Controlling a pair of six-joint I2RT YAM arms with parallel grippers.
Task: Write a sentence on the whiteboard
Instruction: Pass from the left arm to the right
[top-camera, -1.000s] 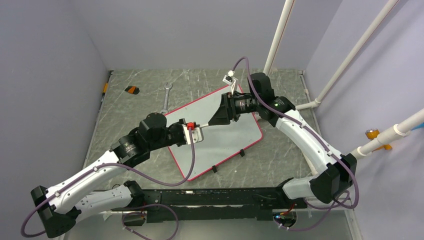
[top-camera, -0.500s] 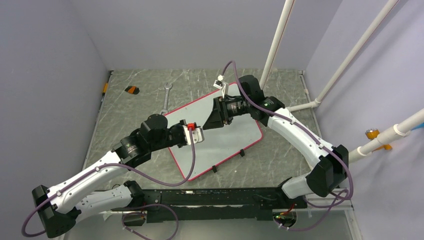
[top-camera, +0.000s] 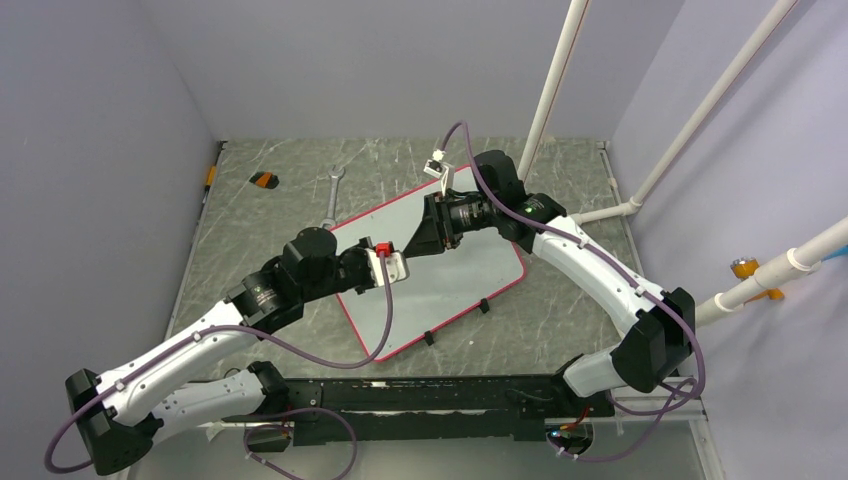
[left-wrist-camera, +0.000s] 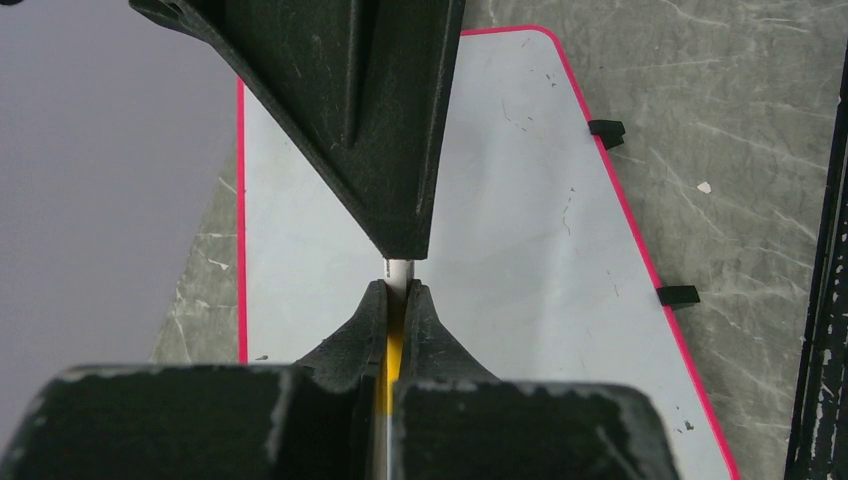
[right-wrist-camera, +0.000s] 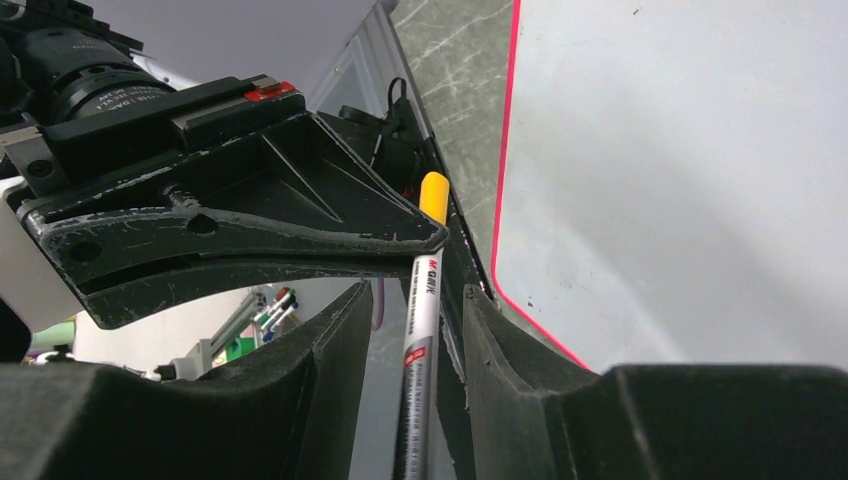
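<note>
1. The whiteboard lies flat in the middle of the tabletop. It is turned at a slant, so one corner points to the far edge.
2. The board is pale grey with a thin red rim. Small black clips sit on the side that faces the near right corner.
3. The two grippers meet tip to tip above the left part of the board.
4. The left gripper comes in from the left edge. Its two fingers are pressed together on a thin marker, and a bit of yellow shows between them.
5. The marker has a white body with small print and a yellow end.
6. The right gripper comes in from the far right side. Its fingers are spread a little, with the marker between them. A small gap shows on each side of the marker.
7. The marker is up off the board, held level between the two grippers.
8. A grey wrench lies on the tabletop near the far edge, just past the board.
9. A small orange and black thing lies near the far left corner. I cannot tell what it is.
</note>
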